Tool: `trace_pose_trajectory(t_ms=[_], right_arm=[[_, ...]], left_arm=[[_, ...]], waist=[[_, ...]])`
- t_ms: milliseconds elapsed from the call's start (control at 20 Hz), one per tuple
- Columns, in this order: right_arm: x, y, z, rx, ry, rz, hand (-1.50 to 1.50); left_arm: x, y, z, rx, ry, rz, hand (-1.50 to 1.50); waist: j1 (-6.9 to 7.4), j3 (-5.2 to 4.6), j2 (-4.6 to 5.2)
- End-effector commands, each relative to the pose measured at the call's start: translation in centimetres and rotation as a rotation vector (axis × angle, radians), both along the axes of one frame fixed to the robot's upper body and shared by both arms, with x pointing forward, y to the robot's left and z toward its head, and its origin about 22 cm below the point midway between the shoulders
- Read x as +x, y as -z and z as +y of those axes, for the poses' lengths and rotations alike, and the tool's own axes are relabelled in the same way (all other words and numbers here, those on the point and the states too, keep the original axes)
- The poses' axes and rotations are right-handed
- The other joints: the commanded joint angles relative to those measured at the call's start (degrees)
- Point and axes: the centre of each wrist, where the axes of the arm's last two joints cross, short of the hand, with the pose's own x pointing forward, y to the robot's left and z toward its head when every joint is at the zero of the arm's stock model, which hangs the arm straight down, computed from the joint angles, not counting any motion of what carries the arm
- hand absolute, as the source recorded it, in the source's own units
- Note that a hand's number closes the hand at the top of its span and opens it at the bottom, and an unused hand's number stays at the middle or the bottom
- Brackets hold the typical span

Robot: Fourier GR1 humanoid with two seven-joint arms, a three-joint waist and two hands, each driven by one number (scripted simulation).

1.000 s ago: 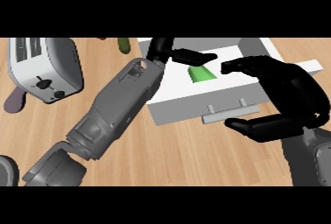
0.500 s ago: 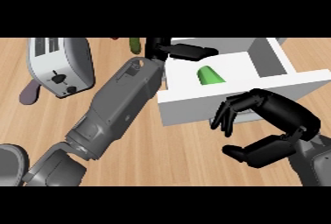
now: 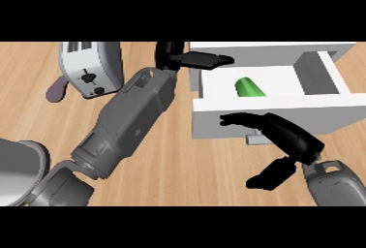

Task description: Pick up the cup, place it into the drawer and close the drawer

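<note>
A green cup (image 3: 248, 87) lies on its side inside the open white drawer (image 3: 271, 114). My left hand (image 3: 187, 58) is at the drawer's back left corner, its fingers straight and lying over the rim. My right hand (image 3: 286, 138) hovers in front of the drawer's front panel, fingers curved and spread, with the fingertips (image 3: 232, 119) at the panel near the small grey handle (image 3: 255, 139). It holds nothing.
A silver toaster (image 3: 91, 68) stands at the back left, with a purple object (image 3: 55, 90) beside it. A grey round pan or pot (image 3: 18, 172) sits at the left edge. Bare wooden counter (image 3: 193, 169) lies in front of the drawer.
The view has shifted, so the drawer now sits further right and lower. My right hand dropped from over the drawer to its front panel. The left hand stays at the drawer's back corner.
</note>
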Motion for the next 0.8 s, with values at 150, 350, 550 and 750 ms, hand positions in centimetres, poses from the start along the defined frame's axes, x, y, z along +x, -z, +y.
trace_pose_trajectory(t_ms=[150,350,550,750], right_arm=[[2.8,6.6,1.3,-0.193,0.012,0.063,-1.5],[4.8,10.7,0.5,-0.239,0.054,0.089,1.5],[7.5,11.4,-0.4,-0.217,0.116,0.06,1.5],[9.7,10.0,-4.0,-0.12,0.173,-0.019,1.5]], left_arm=[[-0.2,2.0,3.0,-0.075,0.006,0.011,-1.5],[-1.2,3.3,3.3,-0.076,0.013,-0.014,-1.5],[-1.0,3.8,6.8,-0.086,0.008,0.011,-1.5],[-1.4,4.3,8.3,-0.096,0.014,0.006,-1.5]], waist=[[3.87,-0.02,-0.34],[6.34,0.07,-0.34],[7.13,0.1,-0.21],[8.55,0.2,0.18]])
